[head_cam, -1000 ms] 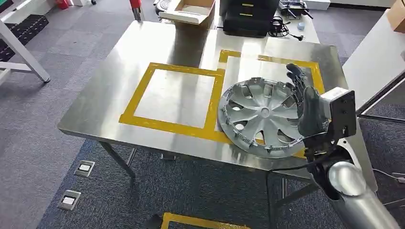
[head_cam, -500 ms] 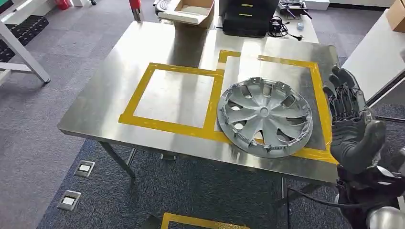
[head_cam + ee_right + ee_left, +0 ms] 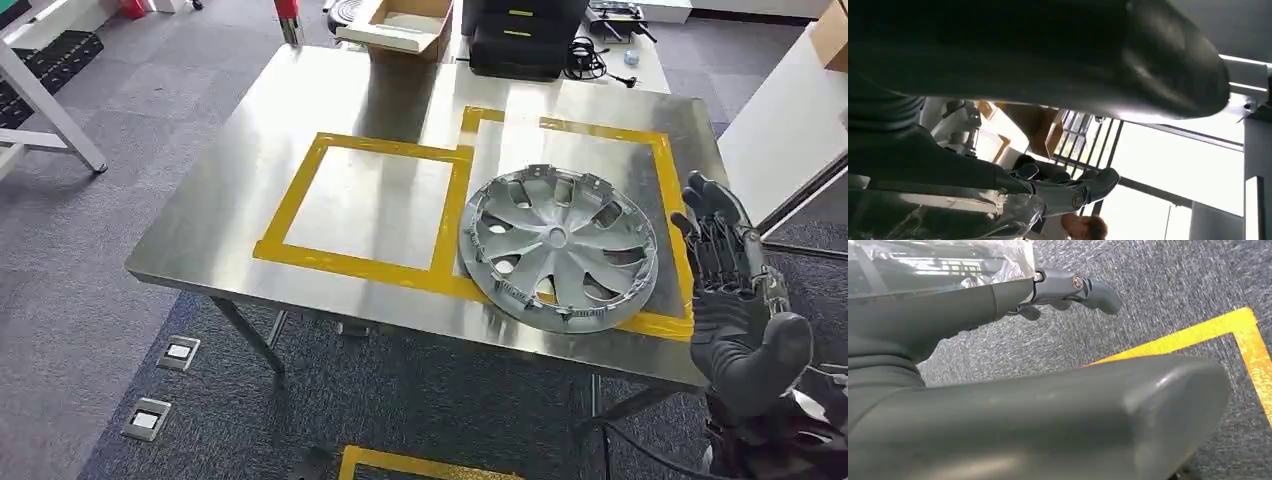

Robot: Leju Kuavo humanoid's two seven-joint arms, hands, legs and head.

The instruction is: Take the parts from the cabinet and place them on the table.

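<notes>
Grey carpet surrounded a steel table (image 3: 250, 215) marked with two yellow taped squares (image 3: 330, 262). On it, a silver wheel cover (image 3: 557, 247) was seen lying flat, hollow side up, its spokes and clipped rim exposed — mostly within the right-hand square, its near edge overlapping the tape. The right hand (image 3: 735, 300) was held empty, fingers spread, just beside the table's right edge and apart from the cover. The left hand (image 3: 1068, 287) was seen over carpet; it was empty. Judged: release appeared complete — a withdrawal would best be kept clear of the rim.
</notes>
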